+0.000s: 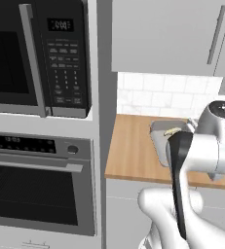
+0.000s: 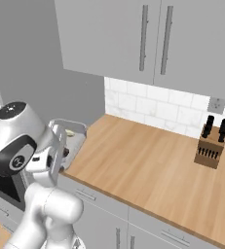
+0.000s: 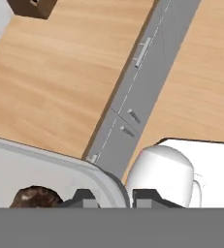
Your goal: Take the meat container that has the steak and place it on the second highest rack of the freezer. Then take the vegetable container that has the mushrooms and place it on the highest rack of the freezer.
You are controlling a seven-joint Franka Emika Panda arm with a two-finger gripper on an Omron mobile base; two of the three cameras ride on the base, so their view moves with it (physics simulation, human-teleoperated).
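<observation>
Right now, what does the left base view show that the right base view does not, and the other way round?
Left base view: the black microwave and, below it, the oven, in the column left of the counter; the right base view shows only a small part of each.

Right base view: the knife block standing near the backsplash, and the long stretch of counter running off to the right.

Both: the wooden counter, the vegetable container at its left end with a pale mushroom piece inside, the white tiled backsplash, the grey upper cabinets and the robot arm.

The arm (image 1: 201, 146) hides most of the tray (image 1: 159, 133).
</observation>
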